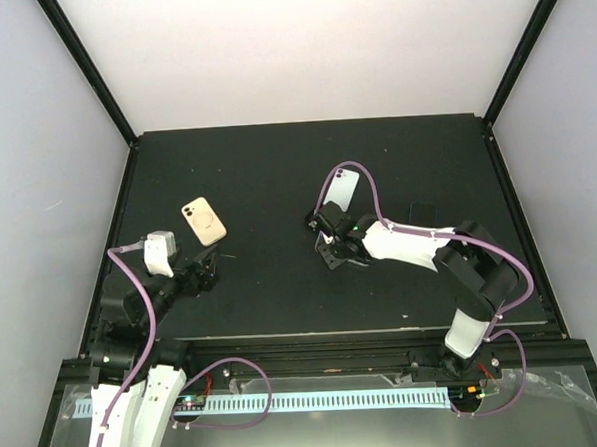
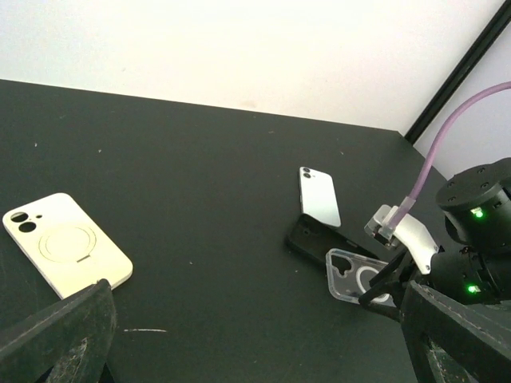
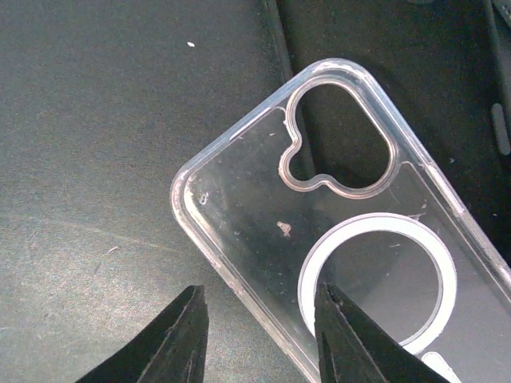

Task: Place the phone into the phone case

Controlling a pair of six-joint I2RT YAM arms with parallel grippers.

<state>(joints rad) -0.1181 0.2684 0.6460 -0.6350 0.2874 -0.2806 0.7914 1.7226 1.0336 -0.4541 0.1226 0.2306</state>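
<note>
A matte black tabletop (image 1: 275, 155) sits boxed in by plain white walls. A little right of its centre lies the white phone (image 1: 345, 189), flat, back up, with nothing gripping it. Just to the near side of it is the clear case (image 3: 343, 239), its camera cut-out and white ring plain from the right wrist; whether it lies quite flat or is tipped a little, I cannot tell. The right gripper (image 3: 259, 335) hangs low over the case's long edge with its jaws apart, one finger above the case's floor and the other outside the rim, clamped on nothing. A dark slab (image 2: 311, 238) lies partly under the case, between it and the phone; I cannot say if it is another phone or a case. Further out, left of centre, a cream case (image 1: 203, 220) lies alone. The left gripper (image 2: 255, 319) hovers toward the near left corner, jaws spread wide and empty. The step in hand looks like seizing the clear case, so the bite is what matters. The fingers should close squarely on the side wall, away from the camera corner, deep enough not to slide off the slick plastic, and without shoving the case into the slab or the phone. That thin wall will likely flex, so a gentle pinch seems wiser than a hard one.
</note>
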